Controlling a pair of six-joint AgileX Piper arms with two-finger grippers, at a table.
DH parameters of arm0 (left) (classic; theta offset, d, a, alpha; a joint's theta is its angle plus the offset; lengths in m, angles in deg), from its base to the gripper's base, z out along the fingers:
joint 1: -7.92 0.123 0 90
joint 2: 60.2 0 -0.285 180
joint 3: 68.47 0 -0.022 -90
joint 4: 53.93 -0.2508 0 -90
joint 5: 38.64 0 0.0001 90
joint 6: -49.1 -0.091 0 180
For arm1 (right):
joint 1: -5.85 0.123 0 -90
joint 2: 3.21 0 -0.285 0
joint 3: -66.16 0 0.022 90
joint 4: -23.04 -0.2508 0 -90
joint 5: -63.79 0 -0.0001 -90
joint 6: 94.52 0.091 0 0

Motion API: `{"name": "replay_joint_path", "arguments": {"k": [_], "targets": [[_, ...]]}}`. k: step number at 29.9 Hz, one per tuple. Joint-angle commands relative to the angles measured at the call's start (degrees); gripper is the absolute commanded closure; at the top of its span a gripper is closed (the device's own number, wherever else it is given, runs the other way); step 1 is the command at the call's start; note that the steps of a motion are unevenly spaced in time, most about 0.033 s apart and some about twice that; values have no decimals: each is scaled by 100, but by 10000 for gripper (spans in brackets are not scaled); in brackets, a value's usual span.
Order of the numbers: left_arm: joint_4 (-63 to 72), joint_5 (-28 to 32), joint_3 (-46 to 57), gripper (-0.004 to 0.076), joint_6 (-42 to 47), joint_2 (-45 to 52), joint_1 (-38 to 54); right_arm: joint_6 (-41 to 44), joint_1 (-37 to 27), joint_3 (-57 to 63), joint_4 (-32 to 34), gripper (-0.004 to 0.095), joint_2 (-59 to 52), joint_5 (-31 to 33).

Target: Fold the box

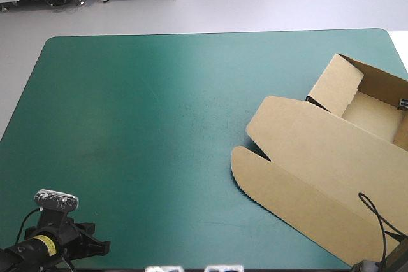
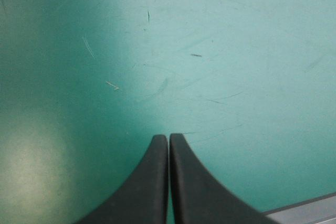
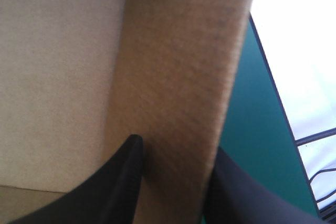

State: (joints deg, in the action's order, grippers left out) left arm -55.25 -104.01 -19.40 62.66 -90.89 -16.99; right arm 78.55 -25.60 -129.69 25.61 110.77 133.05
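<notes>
From above, the brown box [image 1: 319, 157] lies at the right side of the teal-green worktop [image 1: 146, 113], its open tray toward the far right corner and its lid flat, reaching toward the near edge. The left wrist view shows the left fingers [image 2: 152, 182] met in a pointed arch, holding nothing, over bare worktop. The right wrist view shows the right fingers [image 3: 113, 182] standing apart with a band of the box's board between them, near the worktop's edge
</notes>
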Motion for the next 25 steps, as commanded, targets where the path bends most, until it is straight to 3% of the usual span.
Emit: {"name": "replay_joint_path", "arguments": {"k": [1, 9, 17, 20, 23, 25], "targets": [[30, 228, -130, 733, 36, -57, -17, -150, -10, -198, 6, 469, -286, 41], [-3, 205, -130, 733, 36, -57, -17, -518, -10, -292, -62, 470, -661, 150], [-3, 202, -130, 733, 25, -57, -17, -409, -10, -547, -777, 536, -1705, 226], [-3, 230, -120, 733, 25, -44, -17, 97, -10, -447, -1402, 608, -2228, 226], [-45, 320, -93, 733, 25, 20, -17, -506, 114, -9, -2257, 744, -2877, 226], [-112, 419, -60, 733, -16, 89, -17, -706, 319, 305, -2395, 824, -3356, 226]]}}
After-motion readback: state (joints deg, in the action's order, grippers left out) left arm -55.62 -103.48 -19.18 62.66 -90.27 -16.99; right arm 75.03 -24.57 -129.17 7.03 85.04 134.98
